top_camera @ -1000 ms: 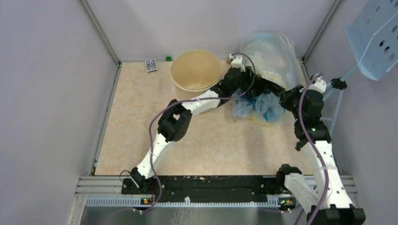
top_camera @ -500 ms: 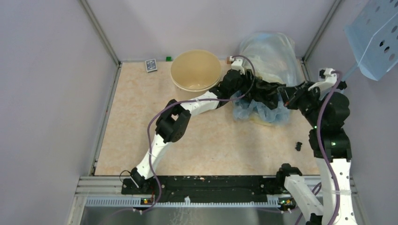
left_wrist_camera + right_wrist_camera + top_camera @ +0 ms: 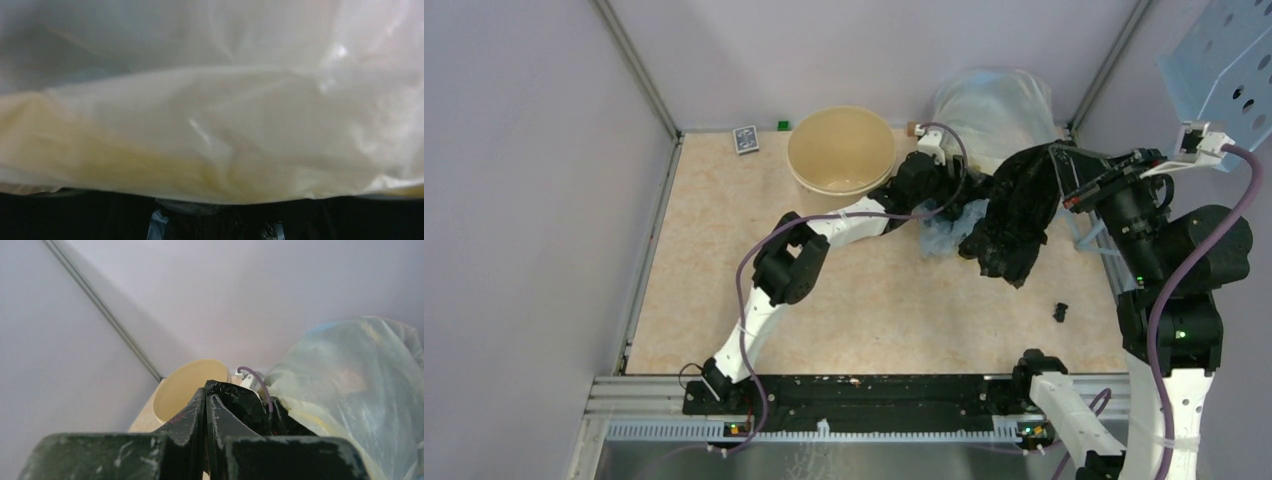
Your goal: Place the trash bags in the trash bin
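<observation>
The beige marbled table (image 3: 864, 300) carries the trash bin (image 3: 841, 150) at its far edge, 1 patterned card (image 3: 745, 138), 1 green block (image 3: 782, 125), a whitish sack (image 3: 999, 100), crumpled blue bags (image 3: 936, 239) and 1 small black piece (image 3: 1060, 312).

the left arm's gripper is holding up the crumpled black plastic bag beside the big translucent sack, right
Wrong arm. It is the right gripper that is holding up the crumpled black plastic bag beside the big translucent sack. The right wrist view shows its fingers pinched shut on the black plastic, and the top external view shows the bag hanging from it.
</observation>
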You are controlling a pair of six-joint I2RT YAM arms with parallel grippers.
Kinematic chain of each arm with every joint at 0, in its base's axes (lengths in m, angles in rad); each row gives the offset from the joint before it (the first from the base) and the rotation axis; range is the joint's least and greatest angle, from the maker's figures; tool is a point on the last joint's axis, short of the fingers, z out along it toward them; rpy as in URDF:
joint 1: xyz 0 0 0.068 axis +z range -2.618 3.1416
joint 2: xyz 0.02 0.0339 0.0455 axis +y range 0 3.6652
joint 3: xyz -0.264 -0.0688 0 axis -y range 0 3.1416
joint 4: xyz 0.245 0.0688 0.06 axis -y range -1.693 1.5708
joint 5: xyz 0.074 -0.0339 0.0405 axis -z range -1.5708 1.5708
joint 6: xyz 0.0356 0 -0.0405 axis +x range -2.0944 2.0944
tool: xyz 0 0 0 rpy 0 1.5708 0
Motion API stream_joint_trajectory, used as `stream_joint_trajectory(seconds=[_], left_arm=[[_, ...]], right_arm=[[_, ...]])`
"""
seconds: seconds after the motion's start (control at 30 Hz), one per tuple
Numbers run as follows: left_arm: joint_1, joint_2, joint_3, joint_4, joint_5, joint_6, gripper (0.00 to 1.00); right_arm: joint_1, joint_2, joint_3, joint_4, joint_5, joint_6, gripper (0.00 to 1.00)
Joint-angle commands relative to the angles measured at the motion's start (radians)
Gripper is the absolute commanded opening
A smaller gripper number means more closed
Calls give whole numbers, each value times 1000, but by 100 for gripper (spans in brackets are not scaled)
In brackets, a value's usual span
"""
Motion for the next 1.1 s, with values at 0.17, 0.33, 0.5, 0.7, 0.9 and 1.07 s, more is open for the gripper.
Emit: stream_joint_trajectory(seconds=[0.17, 0.33, 0.5, 0.7, 0.9, 1.07], left_arm=[[-26, -302, -203, -53, 123, -16, 85], [-49, -439, -340, -127, 153, -12, 88], [-51, -531, -405, -255, 189, -17, 94], [-52, -720, -489, -382, 192, 35, 97], [-54, -1027, -726, -429, 167, 69, 99], [-58, -1279, -965, -340, 178, 54, 99]], right_arm=[[-6, -123, -108, 46, 260, -16, 0], [-7, -144, -148, 44, 243, -14, 0], [-7, -120, -151, 103, 88, 24, 0], [-7, -51, -203, 231, -226, 151, 0], [-6, -23, -273, 318, -340, 236, 0], [42, 16, -318, 291, -387, 192, 0]])
